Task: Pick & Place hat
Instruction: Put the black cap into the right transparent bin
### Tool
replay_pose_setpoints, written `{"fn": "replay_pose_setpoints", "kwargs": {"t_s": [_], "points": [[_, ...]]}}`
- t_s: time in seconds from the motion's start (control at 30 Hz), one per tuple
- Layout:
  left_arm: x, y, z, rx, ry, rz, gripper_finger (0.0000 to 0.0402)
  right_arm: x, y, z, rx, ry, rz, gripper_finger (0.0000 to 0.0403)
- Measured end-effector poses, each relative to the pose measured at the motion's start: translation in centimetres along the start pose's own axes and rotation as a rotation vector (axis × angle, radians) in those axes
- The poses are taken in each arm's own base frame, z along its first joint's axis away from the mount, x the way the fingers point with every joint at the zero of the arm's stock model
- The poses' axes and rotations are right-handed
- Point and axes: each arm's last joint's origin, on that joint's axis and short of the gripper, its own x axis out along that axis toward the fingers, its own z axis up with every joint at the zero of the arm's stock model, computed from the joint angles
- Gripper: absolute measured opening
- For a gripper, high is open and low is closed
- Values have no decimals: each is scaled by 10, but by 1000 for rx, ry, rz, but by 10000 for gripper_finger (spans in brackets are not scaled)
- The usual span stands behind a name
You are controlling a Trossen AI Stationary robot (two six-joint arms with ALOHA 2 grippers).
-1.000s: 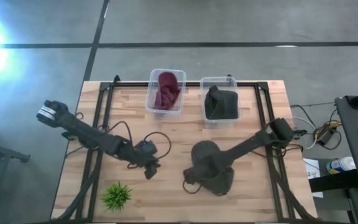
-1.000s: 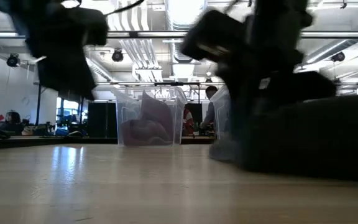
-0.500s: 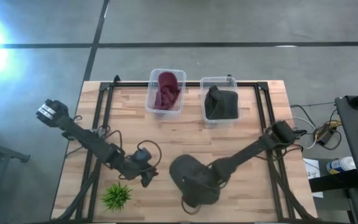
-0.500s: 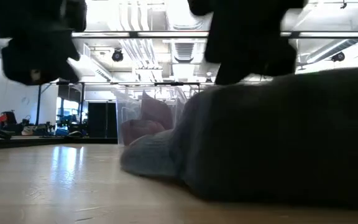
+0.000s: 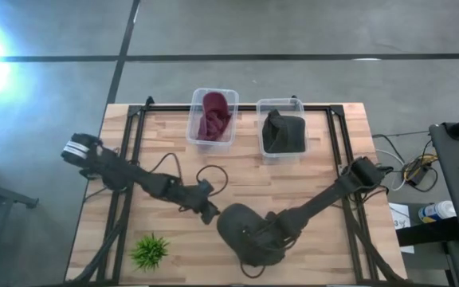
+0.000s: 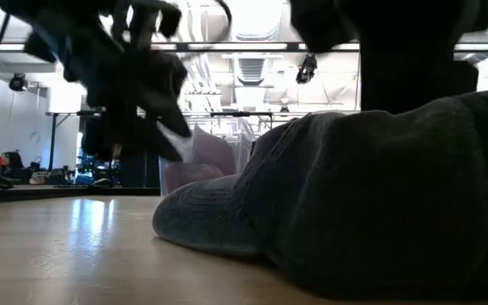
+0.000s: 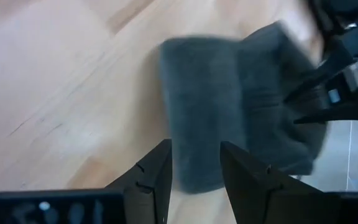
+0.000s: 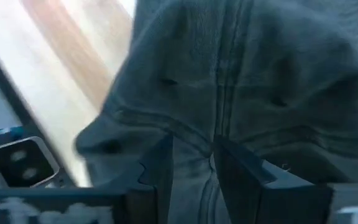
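Observation:
A dark grey cap [image 5: 239,229] lies on the wooden table near its near edge, and fills the right of the low view [image 6: 354,212]. My right gripper [image 5: 260,237] reaches in from the table's right and is shut on the cap's crown [image 8: 229,74]. My left gripper [image 5: 210,212] is open at the cap's left side. In the left wrist view its fingers [image 7: 194,168] stand on either side of the cap's brim [image 7: 197,106]; whether they touch it I cannot tell. The low view shows the left gripper [image 6: 142,93] just above the brim. My right gripper pinches a raised fold of the cap's crown [image 8: 194,146] between its two fingers, beside a seam. It comes slanting down from the table's right. The cap rests on the table with its brim pointing toward the left gripper.
Two clear bins stand at the far edge: one with a dark red hat [image 5: 213,118], one with a dark hat [image 5: 284,131]. A small green plant [image 5: 150,251] sits near the near-left corner. Black frame rails [image 5: 130,159] run along both table sides.
My right gripper has dragged the cap along the table toward the left and the near edge, and the cap has turned with it. My left gripper first drew back toward the near edge, then swung right up to the cap's brim.

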Motion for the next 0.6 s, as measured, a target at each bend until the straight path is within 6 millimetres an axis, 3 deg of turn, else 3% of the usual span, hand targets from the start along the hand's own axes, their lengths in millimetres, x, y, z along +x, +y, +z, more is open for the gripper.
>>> {"fn": "replay_pose_setpoints", "kwargs": {"t_s": [0.27,0.6], "points": [[27,19,-1,23,75,31,128,35,-4,-6,29,52,-48,99],[46,11,2,55,79,-188,128,44,-6,-4,3,74,-54,86]]}}
